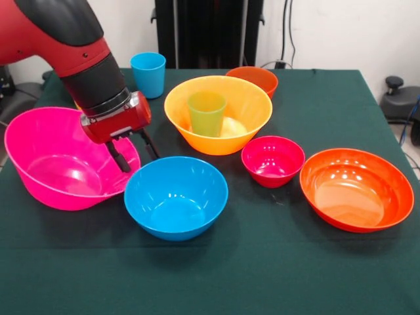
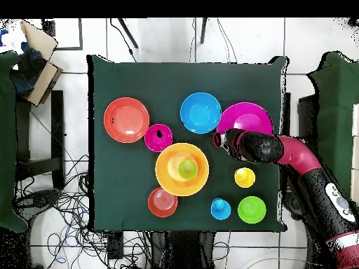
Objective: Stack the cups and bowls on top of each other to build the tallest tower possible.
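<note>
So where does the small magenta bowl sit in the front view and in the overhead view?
Front view: the small magenta bowl sits right of centre, between the medium blue bowl and the wide red-orange bowl.
Overhead view: it sits left of centre, between the same two bowls.
Shared landmark: the big orange bowl, which holds the green cup.

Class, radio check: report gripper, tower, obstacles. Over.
Gripper open, fingers straddling the big pink plastic bowl's rim. No tower: only a green plastic cup inside the big orange plastic bowl. Blue plastic bowl close beside.
</note>
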### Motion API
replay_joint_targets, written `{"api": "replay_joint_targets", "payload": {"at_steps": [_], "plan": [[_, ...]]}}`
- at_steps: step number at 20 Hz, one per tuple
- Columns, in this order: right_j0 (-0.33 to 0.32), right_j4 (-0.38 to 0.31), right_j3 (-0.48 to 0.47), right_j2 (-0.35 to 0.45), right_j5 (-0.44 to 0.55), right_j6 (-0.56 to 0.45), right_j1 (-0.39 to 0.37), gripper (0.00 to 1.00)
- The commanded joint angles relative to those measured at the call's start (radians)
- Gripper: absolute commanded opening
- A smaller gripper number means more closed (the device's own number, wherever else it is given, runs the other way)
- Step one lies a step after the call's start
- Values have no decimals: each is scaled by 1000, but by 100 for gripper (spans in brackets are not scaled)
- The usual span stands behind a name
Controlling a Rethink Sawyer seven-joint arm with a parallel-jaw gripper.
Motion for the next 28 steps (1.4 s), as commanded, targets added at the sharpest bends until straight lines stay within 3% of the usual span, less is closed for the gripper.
{"api": "replay_joint_targets", "payload": {"at_steps": [1,3,4,7,8,14,28], "plan": [[49,-85,-44,4,-6,-286,-7,100],[49,-81,-34,6,-9,-269,-20,100],[48,-75,-35,5,-5,-262,-20,0],[58,-74,-32,-4,-9,-226,-36,0],[55,-72,-28,2,-12,-232,-38,100],[69,-52,-44,-1,18,-226,-37,100],[98,-29,-17,-12,35,-168,-122,100]]}}
